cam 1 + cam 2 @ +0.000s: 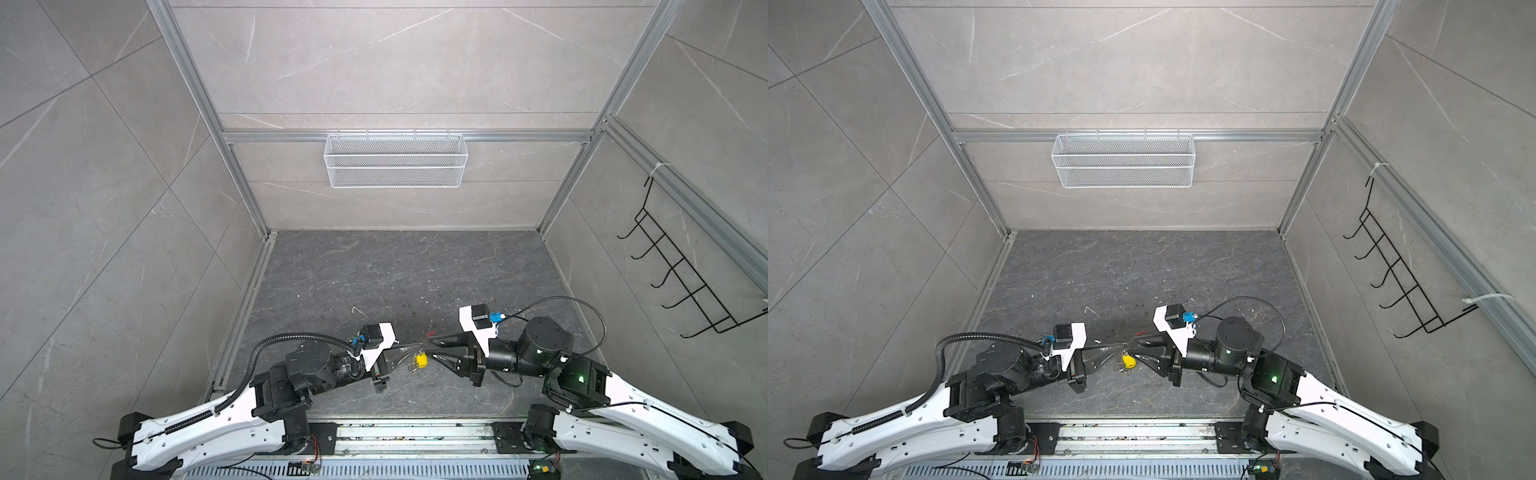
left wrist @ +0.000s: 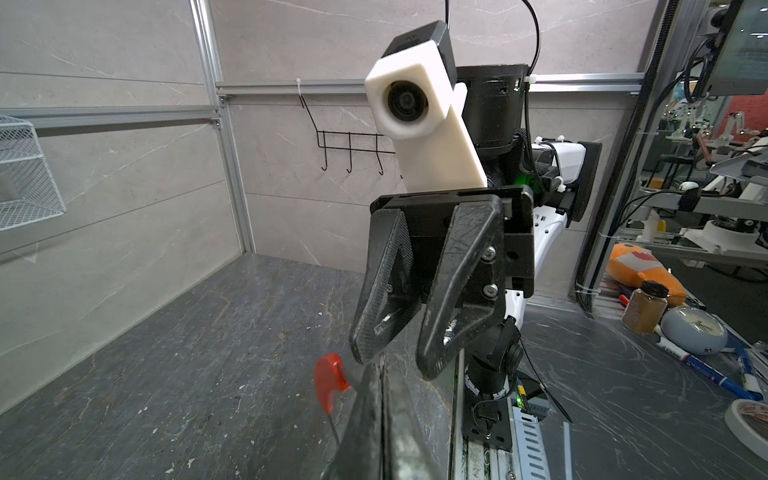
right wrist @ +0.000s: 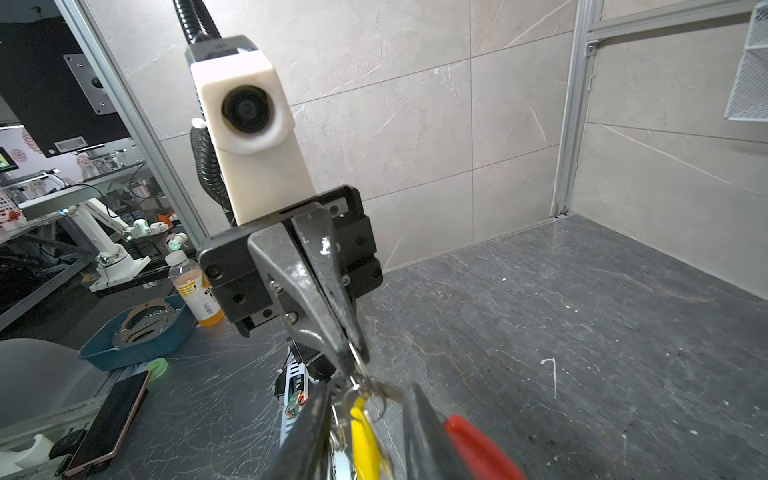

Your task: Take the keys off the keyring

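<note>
**Keyring pinched in mid-air, right jaws straddle the yellow key**

Front and centre above the dark tabletop (image 1: 374, 270), the two arms meet nose to nose. The left gripper (image 3: 353, 354) has its fingers pressed flat together, and its tips nip the thin wire of the keyring (image 2: 329, 376). The red sleeve (image 1: 431, 333) juts out on the back-wall side of those tips, clear of both grippers.

The yellow key (image 3: 365, 432) dangles off the ring just past the left tips. Its long axis runs away from them and down toward the table. From above it shows only as a short stub (image 1: 1128, 360), with silver metal bunched beside it.

The right gripper (image 2: 397, 365) comes in from the opposite side with its fingers (image 2: 453, 291) apart at a narrow gap. The yellow key sits between them, and whether a pad touches it I can't tell.
</note>
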